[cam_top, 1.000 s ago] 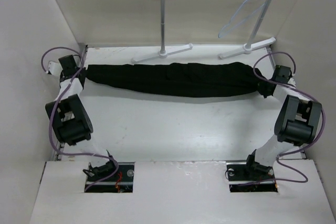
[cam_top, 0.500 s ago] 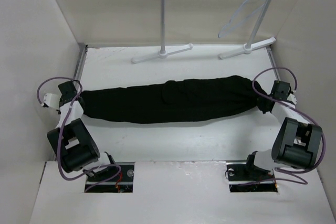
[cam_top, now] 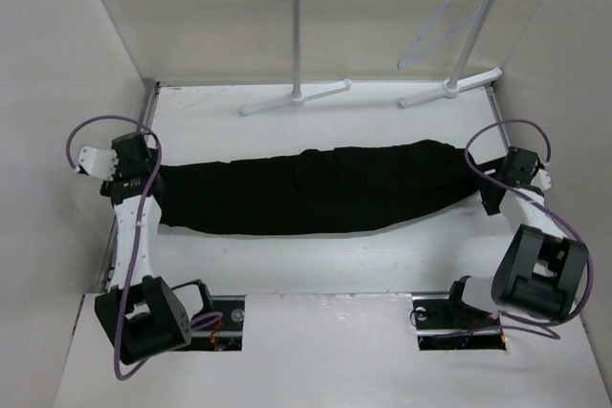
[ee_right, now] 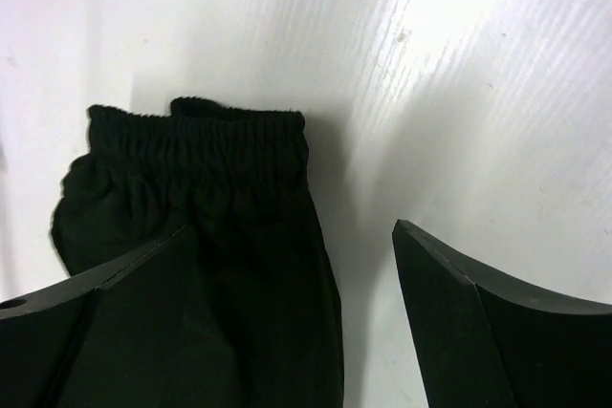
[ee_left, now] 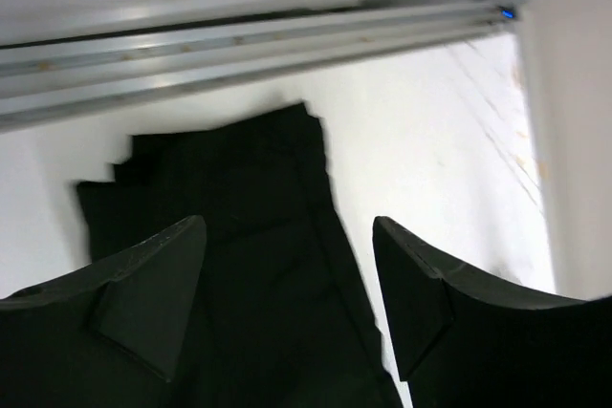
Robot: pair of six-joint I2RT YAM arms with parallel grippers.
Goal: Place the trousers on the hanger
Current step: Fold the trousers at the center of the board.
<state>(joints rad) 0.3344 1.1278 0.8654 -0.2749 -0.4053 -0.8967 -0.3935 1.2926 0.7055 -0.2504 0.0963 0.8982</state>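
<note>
Between the two grippers, flat on the table (cam_top: 316, 260), the trousers (cam_top: 306, 188) lie stretched out lengthwise in one long black bundle. L gripper (ee_left: 287, 236) sits over one end w/ jaws spread apart. Fabric lies under and between the fingers (ee_left: 143, 293), but nothing's pinched afaict. R gripper (ee_right: 292, 236) is over the opposite end, jaws really wide. The elastic waistband (ee_right: 206, 131) is just ahead of one finger and the cloth runs below it, not clamped either. Hanger (cam_top: 442, 26) hangs on the rack (cam_top: 298, 35) rail, beyond the R gripper on the far side, well apart from the trousers.
</note>
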